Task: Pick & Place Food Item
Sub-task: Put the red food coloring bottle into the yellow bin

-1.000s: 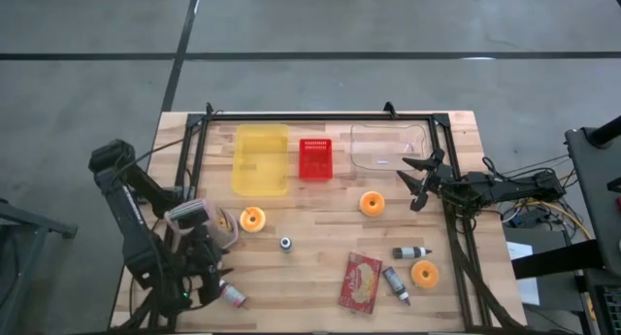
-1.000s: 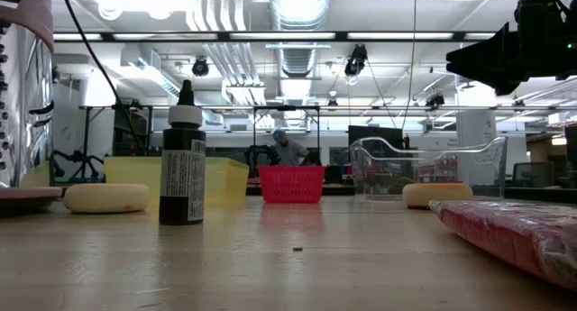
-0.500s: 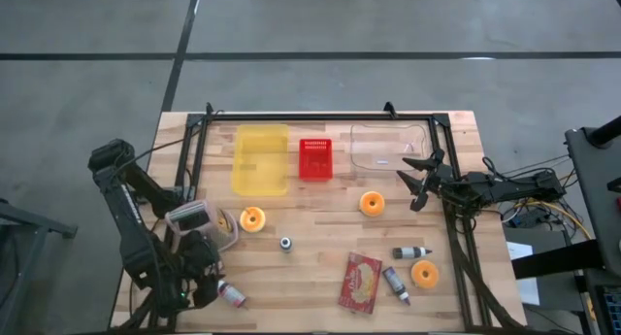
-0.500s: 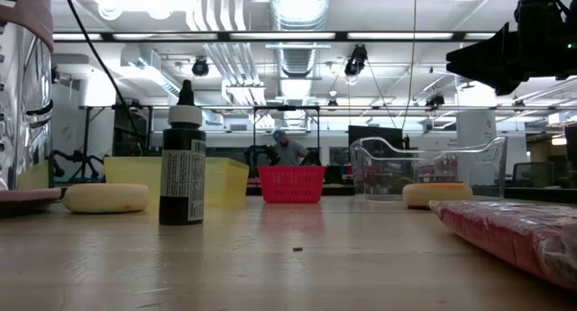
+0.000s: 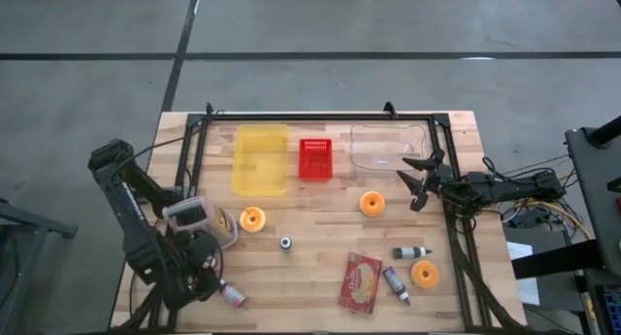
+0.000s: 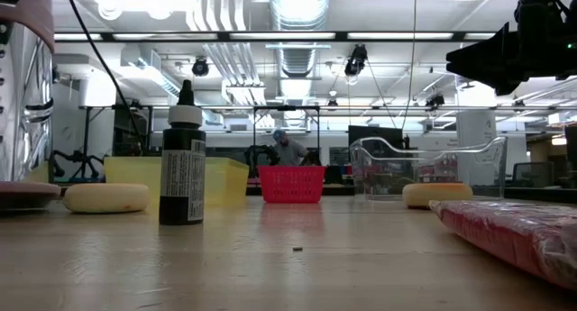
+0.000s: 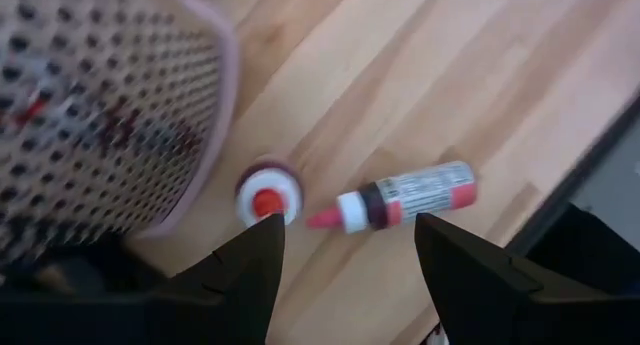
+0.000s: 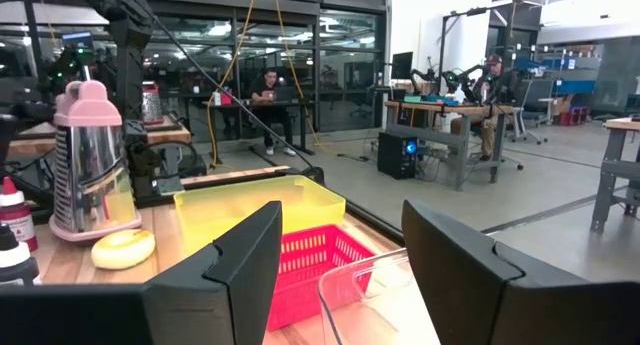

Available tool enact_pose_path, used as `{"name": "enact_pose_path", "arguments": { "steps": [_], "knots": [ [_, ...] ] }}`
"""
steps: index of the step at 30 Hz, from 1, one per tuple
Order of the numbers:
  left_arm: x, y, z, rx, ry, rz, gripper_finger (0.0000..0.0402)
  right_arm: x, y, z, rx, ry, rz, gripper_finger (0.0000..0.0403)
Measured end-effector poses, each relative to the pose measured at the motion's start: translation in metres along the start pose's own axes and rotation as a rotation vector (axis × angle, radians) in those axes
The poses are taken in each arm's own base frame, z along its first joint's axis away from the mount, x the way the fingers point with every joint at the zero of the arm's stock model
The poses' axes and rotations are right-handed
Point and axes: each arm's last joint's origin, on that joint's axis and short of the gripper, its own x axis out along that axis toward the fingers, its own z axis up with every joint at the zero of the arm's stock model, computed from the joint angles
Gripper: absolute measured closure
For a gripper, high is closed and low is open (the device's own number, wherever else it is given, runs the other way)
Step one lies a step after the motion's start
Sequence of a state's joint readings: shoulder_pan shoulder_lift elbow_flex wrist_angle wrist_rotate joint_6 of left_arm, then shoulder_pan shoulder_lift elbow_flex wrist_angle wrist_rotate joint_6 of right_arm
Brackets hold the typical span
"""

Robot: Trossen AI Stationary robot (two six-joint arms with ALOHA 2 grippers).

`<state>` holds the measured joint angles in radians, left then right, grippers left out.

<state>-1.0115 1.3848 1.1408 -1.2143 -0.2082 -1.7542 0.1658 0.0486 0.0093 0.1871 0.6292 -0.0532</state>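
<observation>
Left gripper open above red bottle, grater beside; right gripper open, empty, near clear bin.

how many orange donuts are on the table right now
3 orange donuts: one beside the grater on the left, one below the clear bin, one near the right edge. None looks hidden.
</observation>
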Motion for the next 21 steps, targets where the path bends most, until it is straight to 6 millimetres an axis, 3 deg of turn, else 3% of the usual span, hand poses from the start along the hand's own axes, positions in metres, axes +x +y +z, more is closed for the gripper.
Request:
{"name": "enact_pose_path", "arguments": {
  "steps": [10, 21],
  "knots": [
    [0.015, -0.005, 0.002, -0.047, 0.089, 0.105, 0.017, 0.0, 0.0, 0.0, 0.0, 0.0, 0.0, 0.0199],
    [0.036, -0.013, -0.001, -0.026, 0.073, 0.212, 0.017, 0.0, 0.0, 0.0, 0.0, 0.0, 0.0, 0.0199]
  ]
}}
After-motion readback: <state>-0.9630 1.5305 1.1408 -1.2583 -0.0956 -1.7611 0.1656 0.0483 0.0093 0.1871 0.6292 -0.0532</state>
